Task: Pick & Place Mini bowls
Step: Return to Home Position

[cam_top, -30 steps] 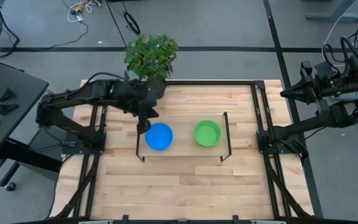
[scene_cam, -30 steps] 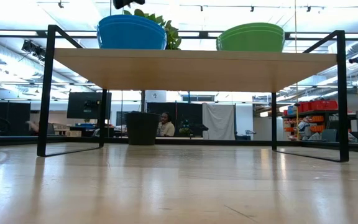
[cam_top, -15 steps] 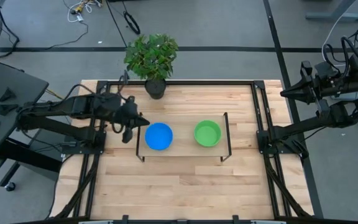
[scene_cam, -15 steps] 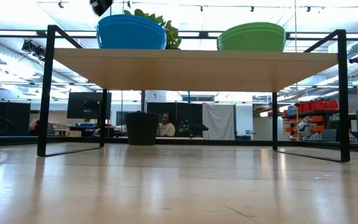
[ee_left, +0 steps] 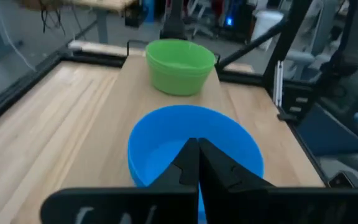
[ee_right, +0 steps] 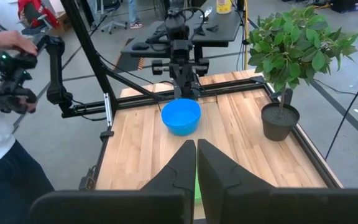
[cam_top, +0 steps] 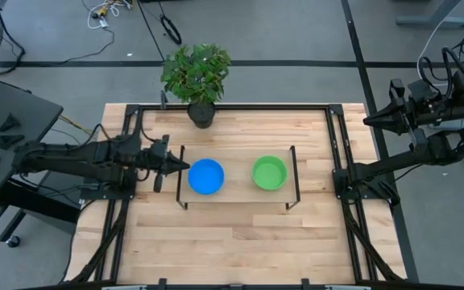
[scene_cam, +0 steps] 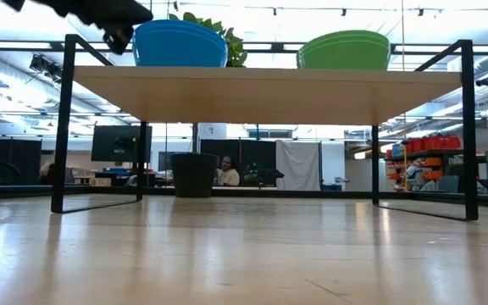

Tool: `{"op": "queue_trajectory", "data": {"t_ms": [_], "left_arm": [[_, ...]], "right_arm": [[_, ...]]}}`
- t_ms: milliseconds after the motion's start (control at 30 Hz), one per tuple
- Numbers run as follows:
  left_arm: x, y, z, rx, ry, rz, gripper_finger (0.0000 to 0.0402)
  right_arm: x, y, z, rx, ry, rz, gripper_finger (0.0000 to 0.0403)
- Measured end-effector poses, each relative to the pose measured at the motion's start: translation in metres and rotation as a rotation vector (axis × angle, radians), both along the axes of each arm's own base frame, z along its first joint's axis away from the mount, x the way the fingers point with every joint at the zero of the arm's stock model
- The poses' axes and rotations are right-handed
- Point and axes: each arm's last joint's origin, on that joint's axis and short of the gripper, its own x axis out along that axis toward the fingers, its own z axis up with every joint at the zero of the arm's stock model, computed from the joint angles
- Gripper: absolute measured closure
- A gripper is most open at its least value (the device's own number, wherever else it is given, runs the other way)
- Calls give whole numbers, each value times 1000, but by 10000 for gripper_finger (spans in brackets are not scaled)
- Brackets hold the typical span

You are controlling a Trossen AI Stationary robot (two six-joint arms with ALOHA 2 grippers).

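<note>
A blue mini bowl [cam_top: 205, 176] and a green mini bowl [cam_top: 269, 172] stand side by side on a small raised wooden shelf [cam_top: 236, 192] with a black frame, at the table's middle. In the low view the blue bowl [scene_cam: 179, 44] and green bowl [scene_cam: 343, 51] rest by their bases on the shelf top. My left gripper [cam_top: 184, 166] is shut and lies almost level, pointing at the blue bowl's left rim; the left wrist view shows its shut fingers [ee_left: 197, 158] before the blue bowl [ee_left: 166, 143]. My right gripper [ee_right: 196, 155] is shut and waits raised beyond the table's right edge. My left gripper's shut fingertips [scene_cam: 124, 38] stand level right beside the blue bowl's left rim [scene_cam: 137, 34], coming from the table's left. Whether they touch the rim I cannot tell. Nothing is between the fingers.
A leafy plant [cam_top: 197, 71] in a dark pot [cam_top: 201, 114] stands at the table's far edge, behind the shelf. Black rails [cam_top: 333, 145] run along the table's sides. A person [ee_right: 2, 124] stands beyond the table in the right wrist view. Bare wood lies toward the near edge.
My left gripper has drawn back from above the blue bowl toward the table's left edge and sunk, tipping from pointing downward to nearly level. Its fingers have stayed shut. Both bowls have kept their places on the shelf.
</note>
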Motion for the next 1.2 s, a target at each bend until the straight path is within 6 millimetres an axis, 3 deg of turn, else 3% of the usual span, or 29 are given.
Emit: {"op": "queue_trajectory", "data": {"t_ms": [233, 567, 800, 1200], "left_arm": [[-21, 0, -25, 10, -83, -2, 401], [-51, 0, -41, 37, -200, -5, 401], [-62, 0, -56, 33, -234, -5, 401], [-75, 0, -66, 30, -291, -30, 400]], "right_arm": [[0, 0, 0, 0, 0, 0, 382], [0, 0, 0, 0, 0, 0, 382], [0, 0, 0, 0, 0, 0, 382], [0, 0, 0, 0, 0, 0, 382]]}}
